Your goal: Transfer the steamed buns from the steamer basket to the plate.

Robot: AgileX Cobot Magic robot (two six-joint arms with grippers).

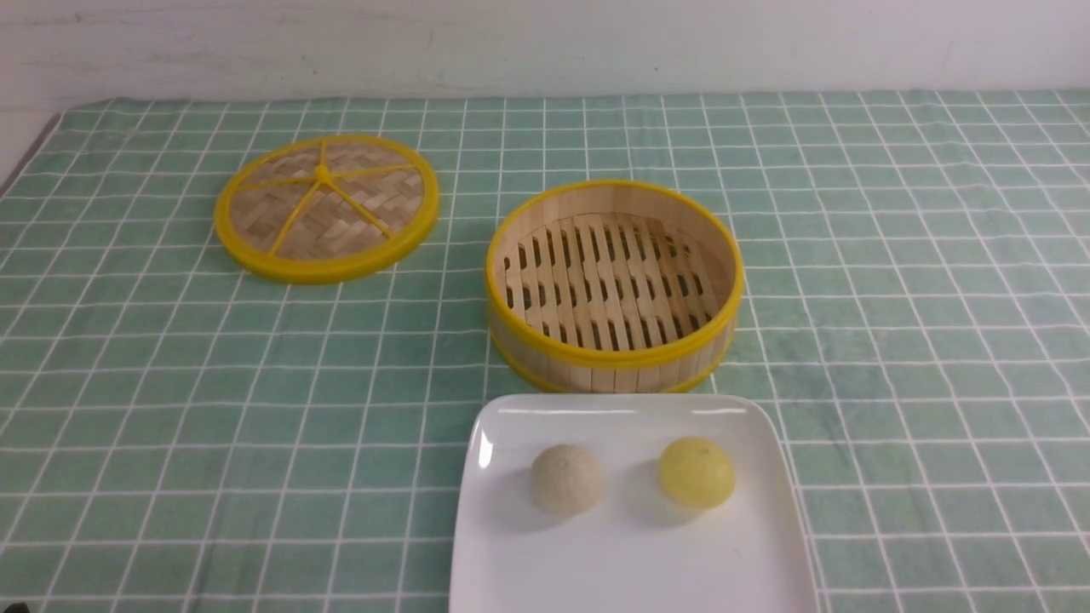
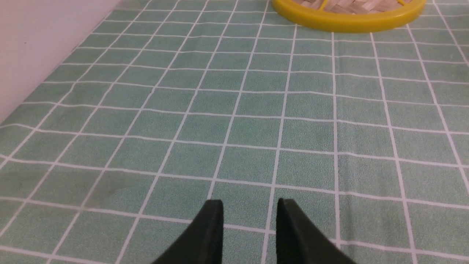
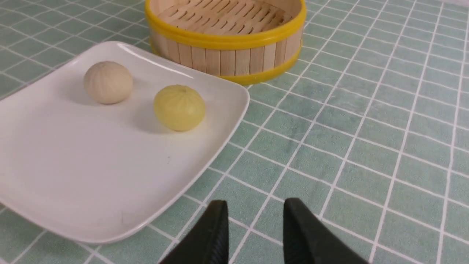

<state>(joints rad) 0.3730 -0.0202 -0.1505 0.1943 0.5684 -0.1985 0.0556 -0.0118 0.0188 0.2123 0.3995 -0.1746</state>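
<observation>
Front view: neither arm nor gripper appears; the desk is covered by a green checked cloth (image 1: 894, 281) running back to a pale wall (image 1: 545, 38).
Steamer basket (image 1: 615, 285): stands upright near the middle of the desk, its slatted floor bare, just behind the plate's far edge.
Plate (image 1: 630, 570): glossy white, at the near edge of the desk, cut off by the lower border in this view.
Steamed buns: both sit on the plate, apart from each other; the cream-white bun (image 1: 566, 479) lies toward the robot's left, the yellow bun (image 1: 697, 472) toward its right.
Lid (image 1: 327, 207): flat, woven, yellow-rimmed with spokes, lying on the cloth to the left of the basket and well apart from it.
Left wrist view: shows only bare cloth, a strip of wall and the lid's yellow rim (image 2: 348, 22); basket, plate and buns do not appear here.
Left gripper (image 2: 250, 211): two dark fingers with a narrow gap between them, nothing held, cloth visible between the tips.
Right wrist view: shows the plate (image 3: 91, 190) with its full rounded corner, the pleated tops of the cream-white bun (image 3: 108, 82) and yellow bun (image 3: 179, 107), and the basket's outer staves (image 3: 227, 55); the lid is out of frame.
Right gripper (image 3: 255, 212): fingers narrowly parted and empty, over the cloth just beside the plate's edge.
</observation>
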